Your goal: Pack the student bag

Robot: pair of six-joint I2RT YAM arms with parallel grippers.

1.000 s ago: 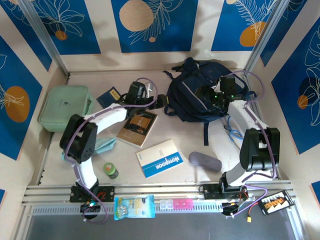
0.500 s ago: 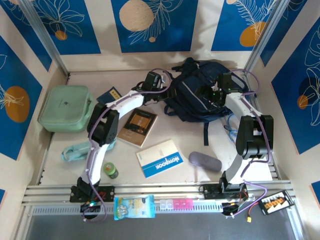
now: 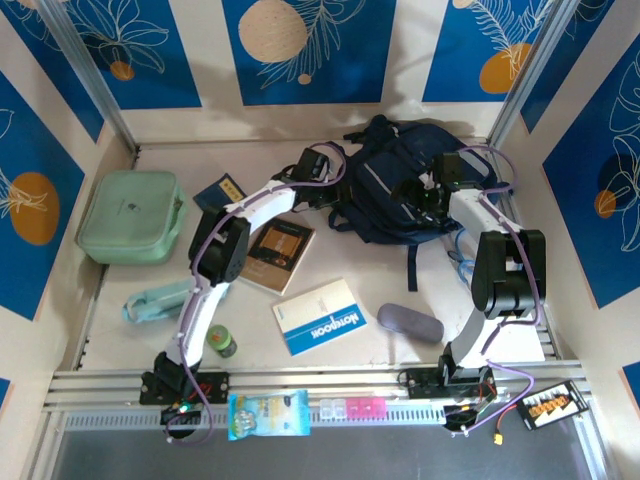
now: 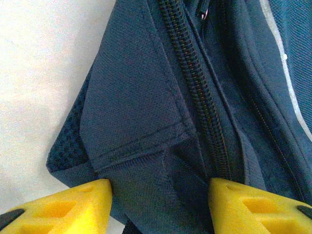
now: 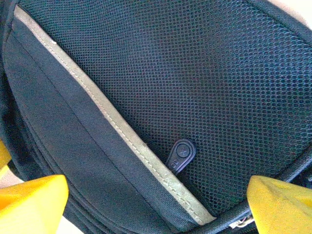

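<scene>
The left arm is stretched far across the table [image 3: 230, 160], and the left gripper [image 4: 158, 197] is closing around a fold of navy fabric at the left edge of the student bag [image 3: 380, 215], beside a closed zip [image 4: 195, 87]. The right arm is bent forward, and the right gripper [image 5: 156, 195] is held wide open just over the bag's mesh panel. The bag is laid flat at the far middle-right of the table. A mint case [image 3: 128, 215] is seen zipped shut at the far left.
</scene>
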